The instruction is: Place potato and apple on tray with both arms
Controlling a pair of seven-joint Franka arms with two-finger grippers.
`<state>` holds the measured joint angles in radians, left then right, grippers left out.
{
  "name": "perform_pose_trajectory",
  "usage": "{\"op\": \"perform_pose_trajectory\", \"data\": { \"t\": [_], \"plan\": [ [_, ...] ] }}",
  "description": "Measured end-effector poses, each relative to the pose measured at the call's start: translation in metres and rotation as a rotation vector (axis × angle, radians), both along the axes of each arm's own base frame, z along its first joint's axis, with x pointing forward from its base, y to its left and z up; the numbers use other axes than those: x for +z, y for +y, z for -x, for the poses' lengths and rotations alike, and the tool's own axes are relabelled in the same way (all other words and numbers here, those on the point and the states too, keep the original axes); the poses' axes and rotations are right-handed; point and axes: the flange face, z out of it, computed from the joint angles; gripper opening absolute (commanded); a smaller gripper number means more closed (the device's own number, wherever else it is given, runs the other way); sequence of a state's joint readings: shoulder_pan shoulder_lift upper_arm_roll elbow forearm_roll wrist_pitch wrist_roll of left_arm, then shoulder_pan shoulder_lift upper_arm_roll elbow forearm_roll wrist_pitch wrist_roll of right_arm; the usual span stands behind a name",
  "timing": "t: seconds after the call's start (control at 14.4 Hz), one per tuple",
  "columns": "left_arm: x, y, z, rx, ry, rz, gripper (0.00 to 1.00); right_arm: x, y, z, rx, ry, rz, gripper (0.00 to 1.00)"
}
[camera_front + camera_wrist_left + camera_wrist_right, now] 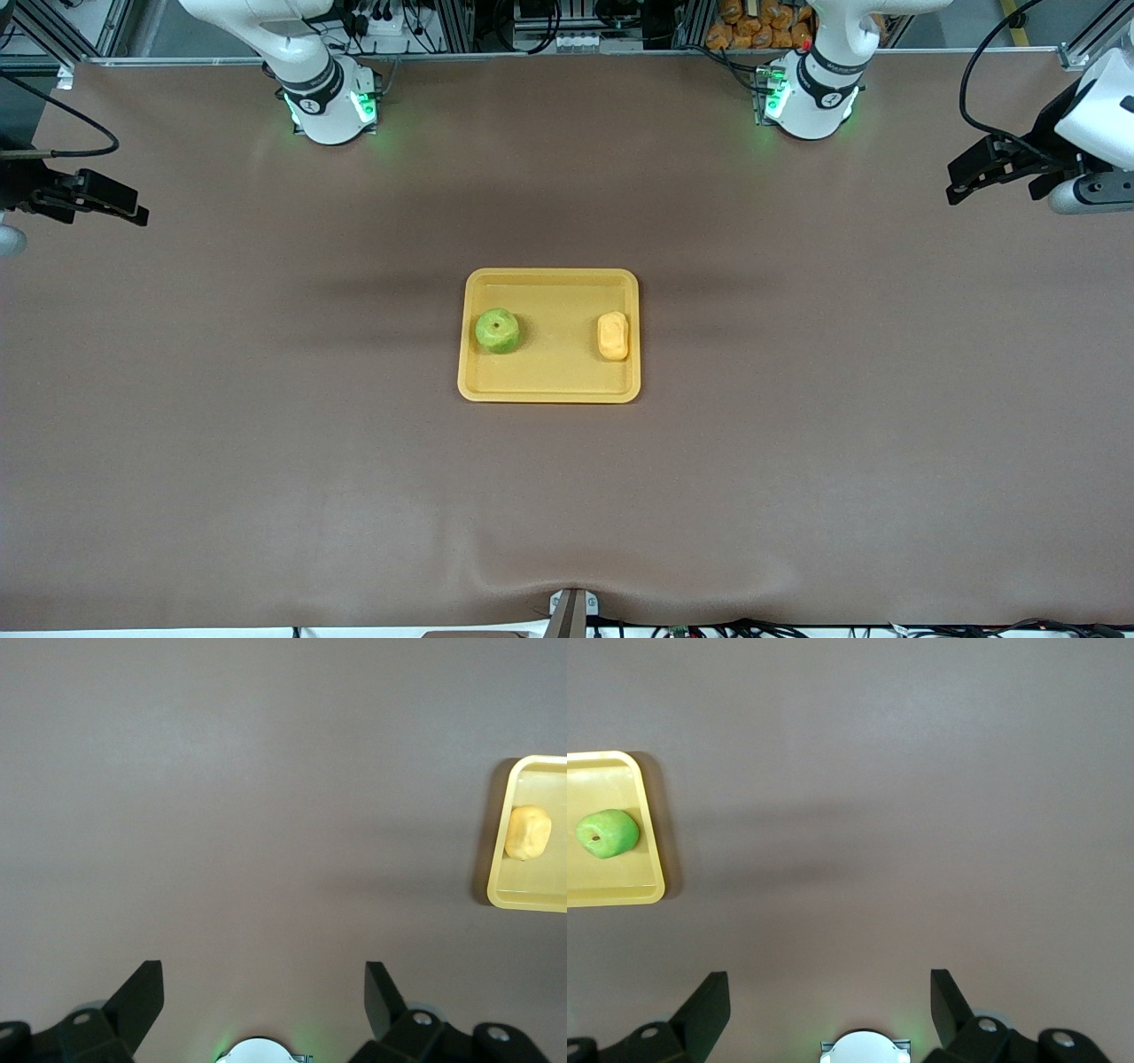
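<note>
- Front view: tray (549,385) sits mid-worktop (266,425), roughly centred between the two arm bases.
- Apple (497,330) is in the tray, on the side toward the right arm's end, stem dimple up.
- Potato (613,336) is in the tray too, close against the rim toward the left arm's end. Apple and potato are well apart, bare tray floor between them.
- Left end effector (961,182) is up over the worktop edge at the left arm's end, well away from the tray. Holds nothing.
- Right end effector (133,213) is up over the worktop edge at the right arm's end, also well clear of the tray. Holds nothing.
- Left wrist view: left end effector (264,992) fingers (142,992) spread wide apart, nothing between them, bare brown worktop (266,815) under it. Part of the tray (496,895) shows at the frame edge with the potato (529,832) lying in it.
- Right wrist view: right end effector (829,997) fingers (950,997) spread wide apart, nothing gripped, bare worktop (877,815) below. Tray corner (651,890) is in frame with the apple (607,833) resting in it, dimple visible.
- The worktop is smooth and flat at the edge nearest the front camera.
</note>
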<state>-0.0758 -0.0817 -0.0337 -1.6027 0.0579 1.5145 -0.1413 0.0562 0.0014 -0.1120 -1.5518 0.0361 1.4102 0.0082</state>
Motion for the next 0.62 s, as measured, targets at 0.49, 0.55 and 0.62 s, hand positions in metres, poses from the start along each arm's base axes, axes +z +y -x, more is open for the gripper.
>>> {"op": "perform_pose_trajectory", "data": {
  "t": [0.49, 0.55, 0.62],
  "plan": [
    [0.0018, 0.0001, -0.0020, 0.001, -0.005, 0.001, 1.00, 0.0006, 0.0000, -0.0003, 0.000, -0.003, 0.000, 1.00],
    [0.0018, 0.0001, -0.0021, 0.001, -0.005, 0.001, 1.00, 0.0006, 0.0002, -0.0003, 0.000, -0.003, 0.000, 1.00],
    [0.0017, 0.0001, -0.0021, 0.001, -0.004, 0.001, 1.00, 0.0006, 0.0003, -0.0003, 0.000, -0.003, 0.000, 1.00]
  ]
}}
